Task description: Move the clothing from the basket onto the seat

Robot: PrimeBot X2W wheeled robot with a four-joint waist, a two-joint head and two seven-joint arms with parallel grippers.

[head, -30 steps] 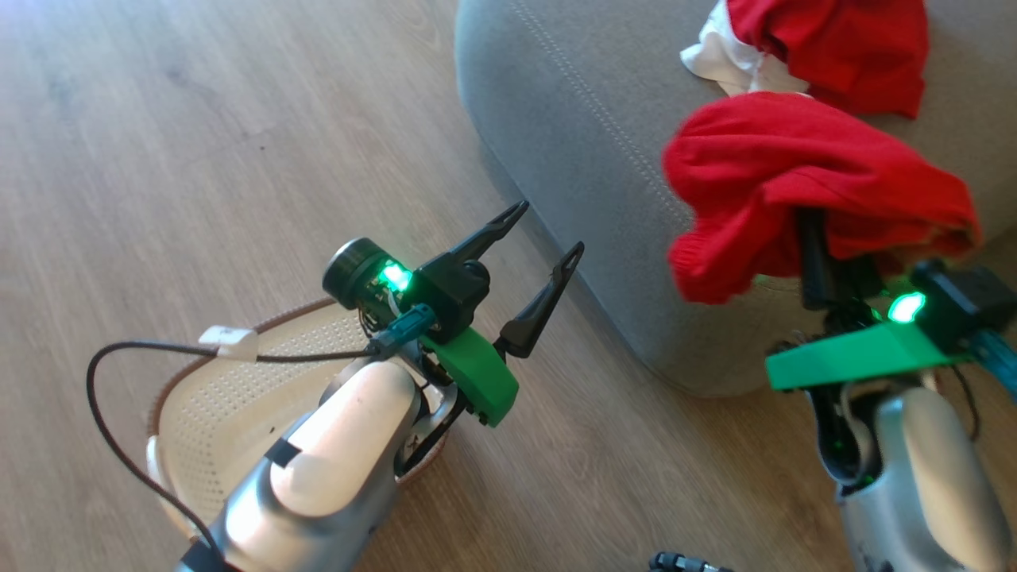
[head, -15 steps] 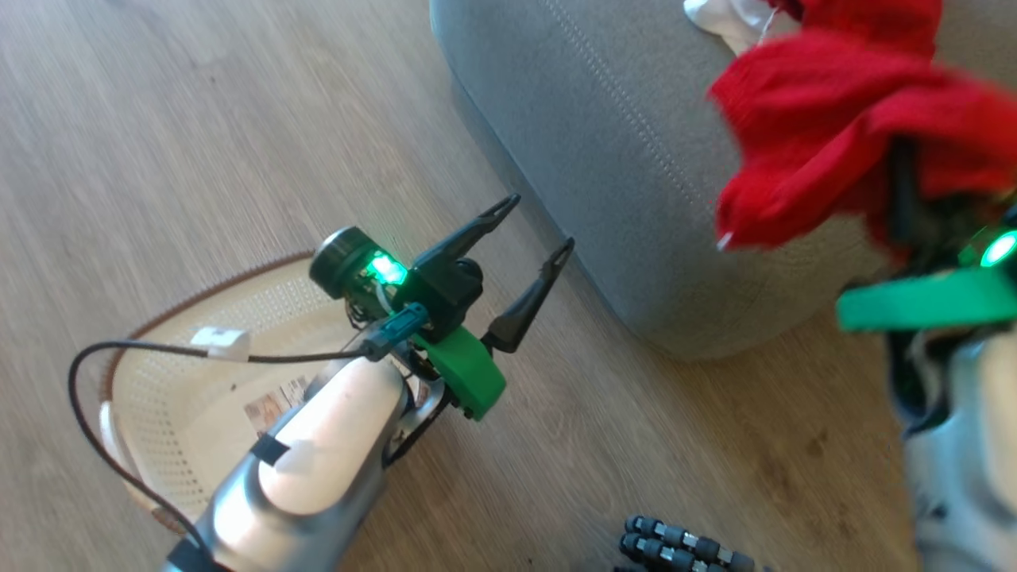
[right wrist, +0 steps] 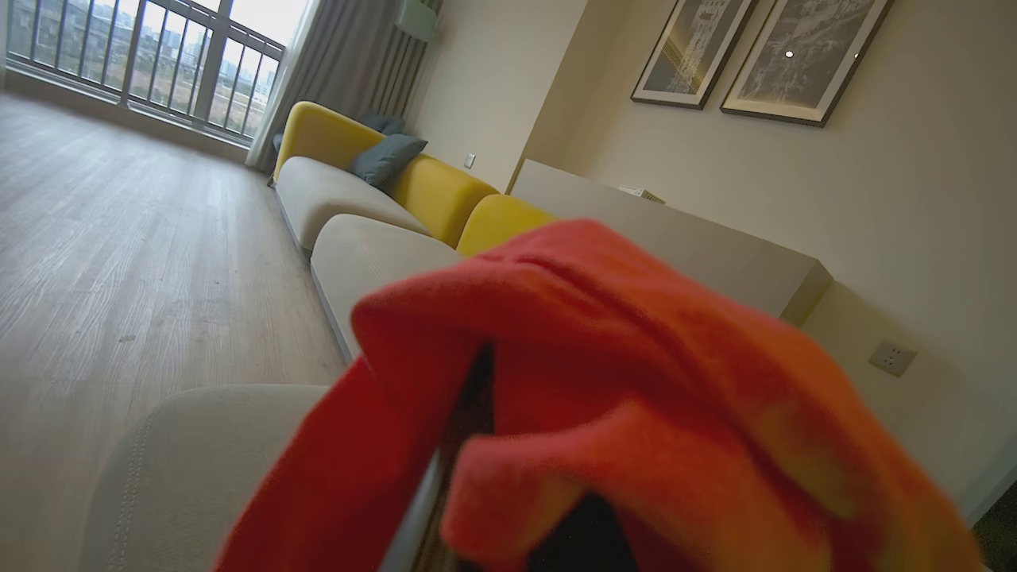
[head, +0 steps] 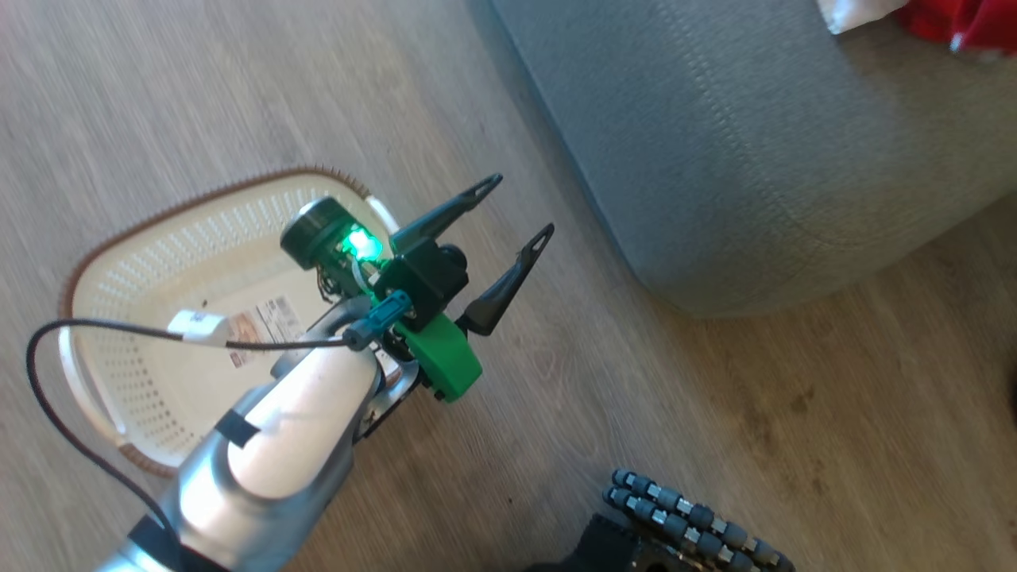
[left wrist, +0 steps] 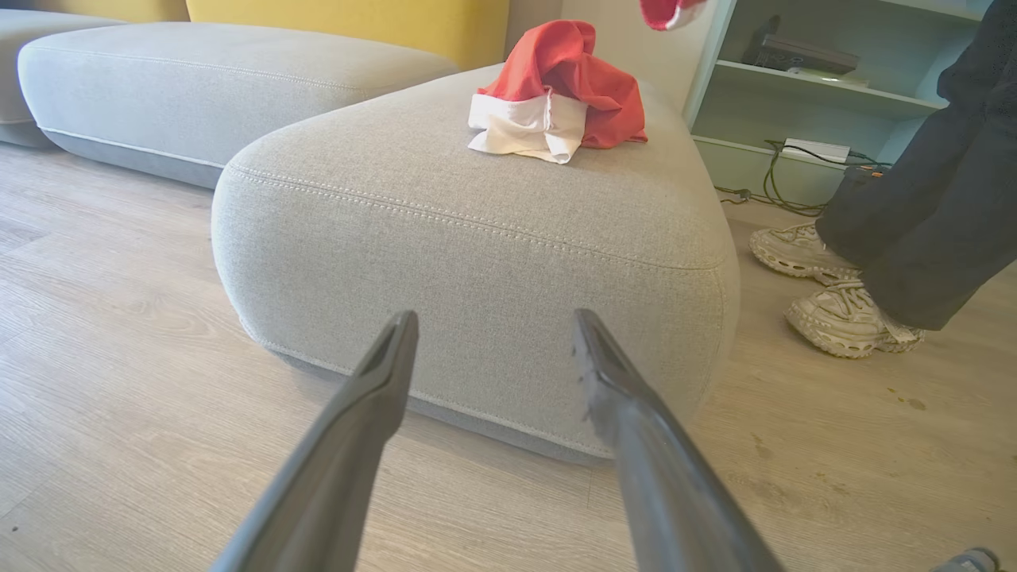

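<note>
a red garment is hanging bunched over the right gripper, whose fingers are pinching narrow with the cloth folding down around them. it is riding in the air by the grey seat, though whether squarely over the cushion i cannot tell. a red-and-white garment is already lying on top of the seat, well back from the rounded edge. the basket is sitting on the wooden floor near the seat and is looking empty, only its label sticker showing on the base, so i am judging this carry to be the last.

to do it well, the right arm is needing to bring the bundle well in over the cushion before the jaws are parting, so no sleeve is trailing off the rounded side. since the cloth is draping over the fingers rather than dangling below them, opening alone is perhaps not shedding it; tipping the fingers down and drawing back slowly is looking wiser. the left gripper is hovering with fingers spread wide, holding nothing, between basket and seat, and is having no part here. a person's shoes are standing close by the seat's far side, so a short swing is suiting best.
</note>
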